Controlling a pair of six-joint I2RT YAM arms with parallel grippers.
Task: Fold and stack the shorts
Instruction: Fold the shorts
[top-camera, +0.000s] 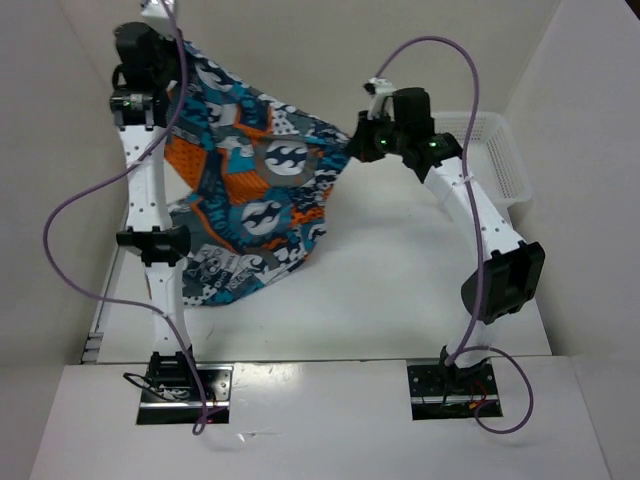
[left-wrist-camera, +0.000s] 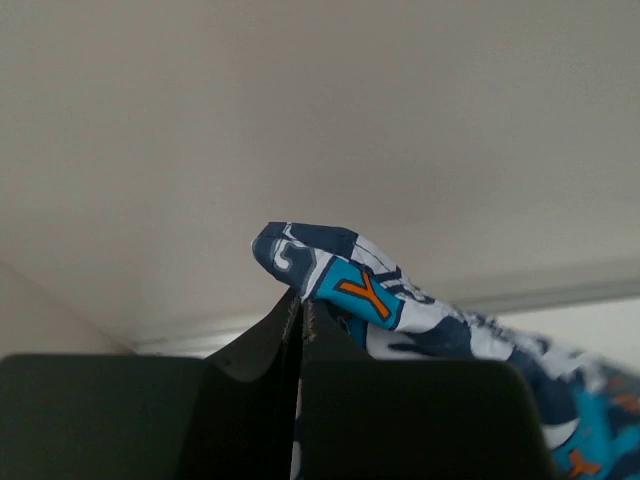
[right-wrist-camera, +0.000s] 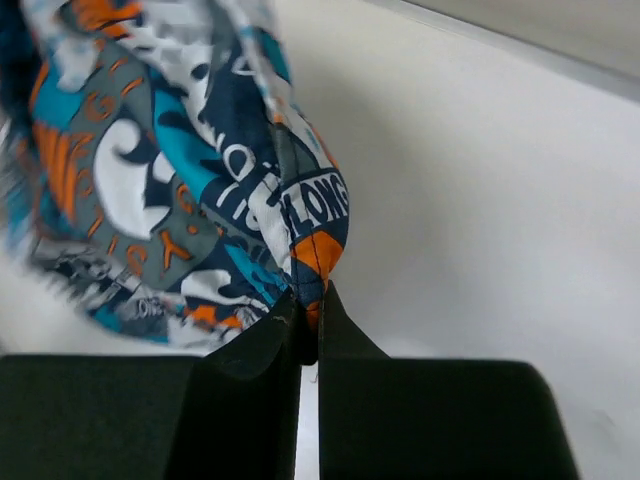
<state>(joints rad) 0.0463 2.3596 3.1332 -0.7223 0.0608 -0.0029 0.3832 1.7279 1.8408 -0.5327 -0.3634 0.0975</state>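
From above, one pair of shorts (top-camera: 255, 190) hung in the air between the two arms, spread like a sheet. The left arm (top-camera: 140, 170) carried its corner high at the far left, and the right arm (top-camera: 480, 215) carried the other corner lower, near the middle of the bench (top-camera: 400, 290). The long axis of the cloth therefore ran from far left down toward the right. The bottom part sagged onto the bench just beside the left arm, so most of the cloth lay nearer to that arm. One white basket (top-camera: 500, 150) stood at the far right, apart from the cloth.

In the left wrist view, the left fingers (left-wrist-camera: 255, 345) were pressed together on an edge of the shorts. A small fold stood up above the tips and the rest fell away to the right.

In the right wrist view, the right fingers (right-wrist-camera: 250, 345) were pinching a seamed corner, and the shorts hung ahead of them and to the left. I judge that laying the cloth flat depends on keeping this stretched line between the two grips
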